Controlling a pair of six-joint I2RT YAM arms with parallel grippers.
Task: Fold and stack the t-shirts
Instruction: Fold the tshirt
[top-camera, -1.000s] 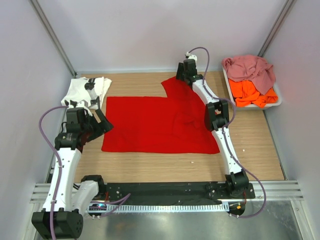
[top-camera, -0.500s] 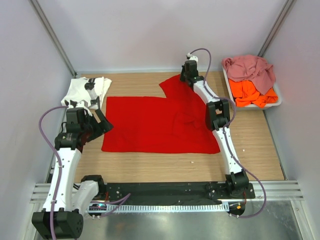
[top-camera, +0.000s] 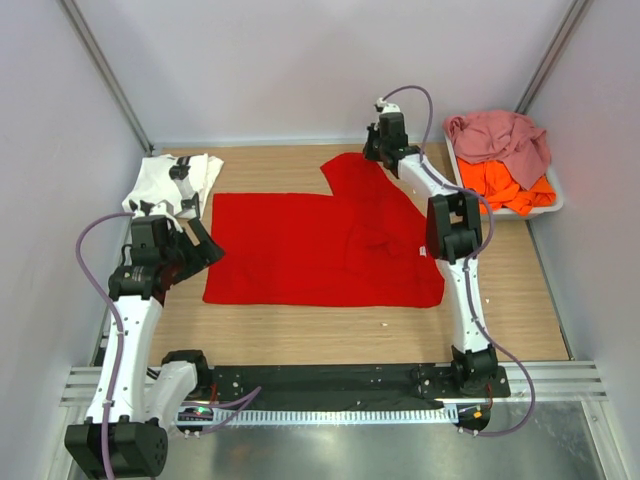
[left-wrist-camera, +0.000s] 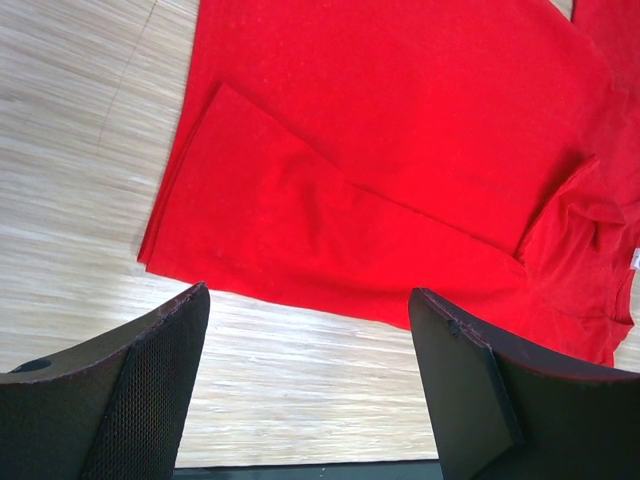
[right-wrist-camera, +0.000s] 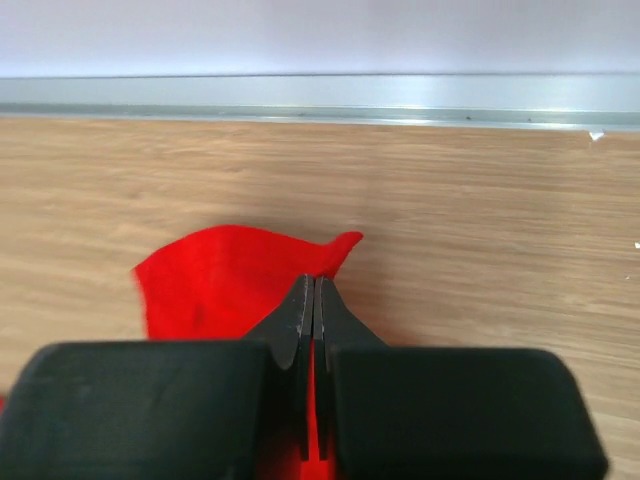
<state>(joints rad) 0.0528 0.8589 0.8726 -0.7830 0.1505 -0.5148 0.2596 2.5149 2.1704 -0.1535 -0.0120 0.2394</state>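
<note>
1. Top external view: the red t-shirt (top-camera: 310, 250) lies spread out flat in the middle of the table (top-camera: 300, 335). One sleeve sticks out toward the back wall.
2. The right gripper (top-camera: 386, 150) is at the far tip of that sleeve. In the right wrist view its two fingers are pressed tight together, and a bit of red cloth is pinched between them. The sleeve tip curls up a little off the wood just in front of the fingers.
3. The left gripper (top-camera: 207, 247) is at the left edge of the red t-shirt. Its fingers are spread wide and hold nothing. In the left wrist view, bare wood and the shirt's edge show between the two fingers. One flap of red cloth lies folded over the rest there.
4. The white t-shirt (top-camera: 170, 185) has black print on it. It sits in a small heap at the far left of the table, just beside the red t-shirt's corner.
5. A pale tray (top-camera: 550, 207) sits at the far right of the table. The pink t-shirt (top-camera: 500, 135) and the orange t-shirt (top-camera: 505, 185) lie crumpled inside it. The pink one is toward the back and the orange one toward the front.
</note>
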